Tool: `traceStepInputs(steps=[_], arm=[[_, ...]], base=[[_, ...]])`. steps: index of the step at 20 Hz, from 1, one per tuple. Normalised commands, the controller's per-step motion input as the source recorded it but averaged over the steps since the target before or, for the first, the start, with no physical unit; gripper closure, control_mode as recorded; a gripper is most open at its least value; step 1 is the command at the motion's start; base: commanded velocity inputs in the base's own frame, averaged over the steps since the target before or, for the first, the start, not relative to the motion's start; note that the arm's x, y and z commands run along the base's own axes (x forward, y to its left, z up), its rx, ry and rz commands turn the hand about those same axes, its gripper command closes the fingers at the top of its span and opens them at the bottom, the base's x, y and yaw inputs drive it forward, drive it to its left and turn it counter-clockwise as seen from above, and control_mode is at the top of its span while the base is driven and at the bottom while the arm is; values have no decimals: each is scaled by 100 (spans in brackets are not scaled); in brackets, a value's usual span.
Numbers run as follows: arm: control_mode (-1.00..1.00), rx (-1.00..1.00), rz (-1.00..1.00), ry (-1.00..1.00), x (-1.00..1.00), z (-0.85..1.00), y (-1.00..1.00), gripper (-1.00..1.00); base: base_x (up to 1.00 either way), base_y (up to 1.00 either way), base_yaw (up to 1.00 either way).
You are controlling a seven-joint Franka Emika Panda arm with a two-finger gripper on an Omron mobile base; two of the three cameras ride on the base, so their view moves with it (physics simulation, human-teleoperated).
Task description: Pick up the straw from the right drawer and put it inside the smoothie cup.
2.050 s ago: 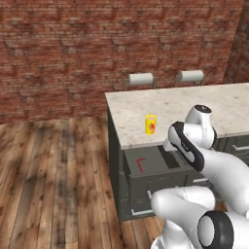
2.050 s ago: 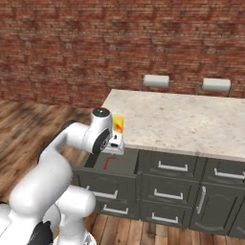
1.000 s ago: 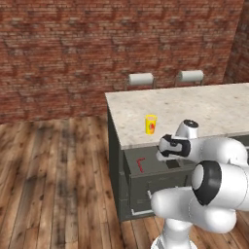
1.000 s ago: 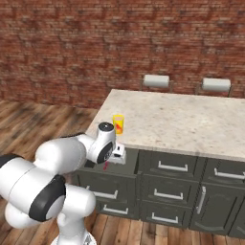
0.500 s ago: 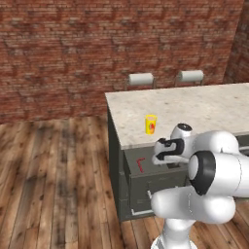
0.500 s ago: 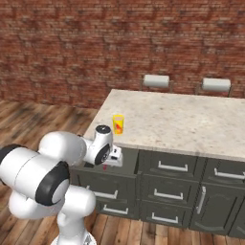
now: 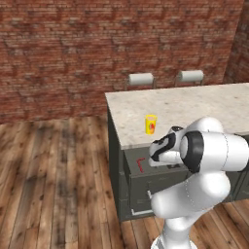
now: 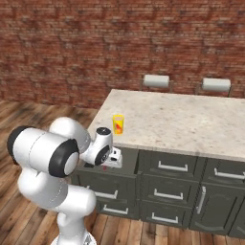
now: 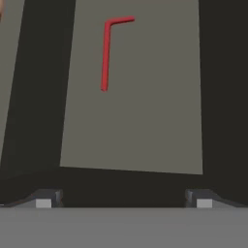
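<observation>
A thin red straw (image 9: pixel 105 53) with a short bent end lies flat on the grey floor of the open right drawer (image 9: pixel 145 121); in the hand view it sits toward eleven o'clock, its long part running up and down and its bent end pointing toward two o'clock, well apart from the drawer's dark walls. In the left base view the straw (image 7: pixel 140 164) shows as a small red mark inside the drawer (image 7: pixel 133 168), just below the edge of the pale stone desk (image 7: pixel 194 109). The pincer (image 9: pixel 123 201) hangs over the drawer, its two dark fingertips (image 9: pixel 43 199) spread wide with nothing between them, the straw not yet touched. From the right base view the white arm bends low in front of the cabinet, with the pincer (image 8: pixel 112 160) over the drawer's opening. The smoothie cup (image 8: pixel 117 124), a small yellow tumbler with a red-orange mark, stands upright on the desk near its front edge, at about twelve o'clock from the hand. The step in hand looks like the approach to the straw; the next move likely calls for shifting toward eleven o'clock, lowering, and closing across the thin shaft
</observation>
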Motion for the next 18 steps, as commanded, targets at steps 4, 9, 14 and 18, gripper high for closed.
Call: traceStepInputs(steps=[4, 9, 14, 18], arm=[[-100, 0, 0, 3, 28, -16, 0, -100], [-100, 0, 0, 8, 21, -23, 0, -100], [-100, -1, 0, 25, 0, -28, 0, -100], [-100, -1, 1, 33, -14, -20, 0, -100]], base=[[0, 0, 0], [0, 0, 0], [0, 0, 0], [0, 0, 0]])
